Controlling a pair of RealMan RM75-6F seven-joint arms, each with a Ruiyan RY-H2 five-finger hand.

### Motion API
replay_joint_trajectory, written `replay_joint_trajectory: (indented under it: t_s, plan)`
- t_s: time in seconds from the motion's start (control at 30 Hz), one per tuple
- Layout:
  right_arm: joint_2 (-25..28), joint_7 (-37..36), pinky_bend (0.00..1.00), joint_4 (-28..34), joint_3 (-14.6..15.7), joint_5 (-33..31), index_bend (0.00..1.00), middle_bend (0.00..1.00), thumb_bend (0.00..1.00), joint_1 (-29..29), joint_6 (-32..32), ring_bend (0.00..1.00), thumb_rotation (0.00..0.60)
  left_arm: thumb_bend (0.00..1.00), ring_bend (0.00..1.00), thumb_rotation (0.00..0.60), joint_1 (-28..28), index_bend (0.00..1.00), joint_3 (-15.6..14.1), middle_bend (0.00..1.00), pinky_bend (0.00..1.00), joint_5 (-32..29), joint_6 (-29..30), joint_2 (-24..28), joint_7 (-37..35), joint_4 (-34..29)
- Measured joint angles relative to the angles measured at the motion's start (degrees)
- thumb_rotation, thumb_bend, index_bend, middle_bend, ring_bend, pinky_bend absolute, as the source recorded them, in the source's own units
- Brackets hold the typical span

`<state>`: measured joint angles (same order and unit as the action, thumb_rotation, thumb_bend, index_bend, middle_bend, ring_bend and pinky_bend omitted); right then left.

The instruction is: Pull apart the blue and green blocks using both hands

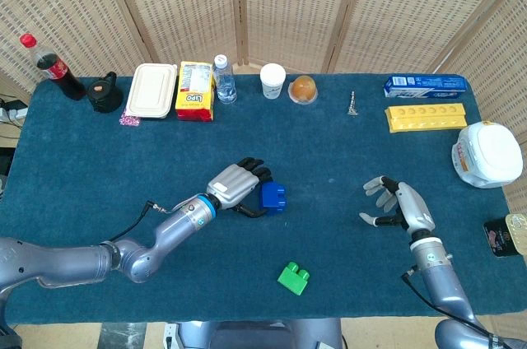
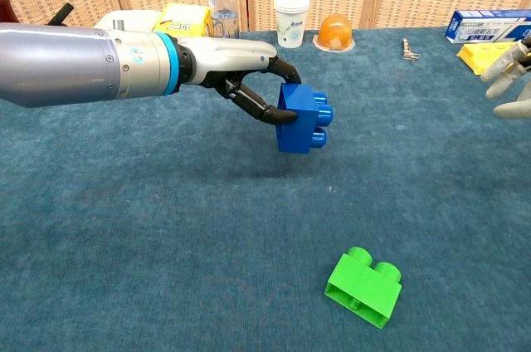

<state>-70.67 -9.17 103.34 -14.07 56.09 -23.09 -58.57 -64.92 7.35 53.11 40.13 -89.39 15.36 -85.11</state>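
From the head view, the left hand (image 1: 240, 188) holds the chunky blue plastic block (image 1: 272, 197) near the middle of the dark blue felt-covered table (image 1: 82, 160), thumb and fingers on opposite sides of it, while the small bright green plastic block (image 1: 293, 277) lies alone on the cloth toward the front edge, well apart from both hands. The right hand (image 1: 403, 207) hovers off to the right with fingers spread and nothing in them. Whether the blue block is raised or touching the cloth cannot be told from above. Across the chest view, the blue block (image 2: 300, 117) plainly hangs clear of the table, pinched between the dark thumb and fingers on opposite faces; that shallow grip looks likely to let it pivot or slip out if the arm jolts. The green block (image 2: 364, 286) lies on its side on the cloth, already separated, so the remaining risk is mostly a dropped block rolling away. Only a few pale fingers of the right hand (image 2: 508, 82) show, cut off at the frame's right edge.
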Motion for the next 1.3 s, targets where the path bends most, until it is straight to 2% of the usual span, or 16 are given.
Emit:
replay_joint_trajectory:
  t_s: [0.33, 0.5, 0.6, 0.73, 0.87, 0.93, 1.0, 1.03, 1.3]
  plan:
    - [0.17, -0.39, 0.53, -0.04, 0.08, -0.05, 0.37, 0.41, 0.22, 0.19, -0.13, 0.52, 0.600, 0.33, 0.00, 0.228, -0.33, 0.26, -1.32, 0.16, 0.07, -1.12, -0.10, -0.49, 3.16, 0.50]
    - [0.20, -0.66, 0.53, -0.20, 0.06, -0.07, 0.37, 0.41, 0.22, 0.18, 0.01, 0.52, 0.600, 0.27, 0.00, 0.151, -0.33, 0.17, -1.26, 0.08, 0.04, -0.84, 0.90, -0.61, 4.04, 0.31]
    - [0.21, -0.79, 0.53, -0.26, 0.04, 0.03, 0.37, 0.41, 0.22, 0.18, 0.03, 0.52, 0.600, 0.25, 0.00, 0.123, -0.15, 0.14, -1.19, 0.06, 0.03, -0.38, 1.54, -0.62, 4.42, 0.23]
    - [0.23, -0.88, 0.53, -0.30, 0.03, 0.09, 0.37, 0.41, 0.22, 0.20, -0.01, 0.52, 0.600, 0.25, 0.00, 0.118, 0.17, 0.14, -1.06, 0.05, 0.03, 0.00, 2.04, -0.42, 4.44, -0.08]
    - [0.27, -0.81, 0.53, -0.38, 0.03, 0.35, 0.37, 0.41, 0.22, 0.16, -0.10, 0.52, 0.600, 0.27, 0.00, 0.138, 0.96, 0.14, -0.96, 0.05, 0.03, 0.51, 3.76, 0.22, 4.57, -1.03]
    - [0.21, -0.81, 0.53, -0.51, 0.01, 0.51, 0.37, 0.41, 0.22, 0.11, -0.15, 0.52, 0.600, 0.29, 0.00, 0.199, 1.52, 0.14, -0.96, 0.05, 0.03, 0.70, 5.17, 0.62, 4.90, -1.73]
    - [0.08, -0.66, 0.53, -0.73, 0.01, 0.68, 0.37, 0.41, 0.22, 0.03, -0.23, 0.52, 0.600, 0.31, 0.00, 0.305, 2.44, 0.14, -1.00, 0.05, 0.03, 0.98, 7.53, 1.05, 5.47, -2.71]
    - [-0.05, -0.61, 0.53, -0.85, 0.01, 0.83, 0.37, 0.41, 0.22, 0.00, -0.30, 0.52, 0.600, 0.32, 0.00, 0.321, 2.92, 0.14, -1.05, 0.05, 0.03, 1.11, 8.74, 1.26, 5.81, -3.21]
    - [-1.49, 2.07, 0.51, -2.60, 0.53, 2.72, 0.37, 0.42, 0.22, -0.33, -2.12, 0.49, 0.600, 0.32, 0.00, 0.329, 9.15, 0.14, -1.75, 0.05, 0.03, 1.44, 18.52, 5.45, 8.30, -10.70]
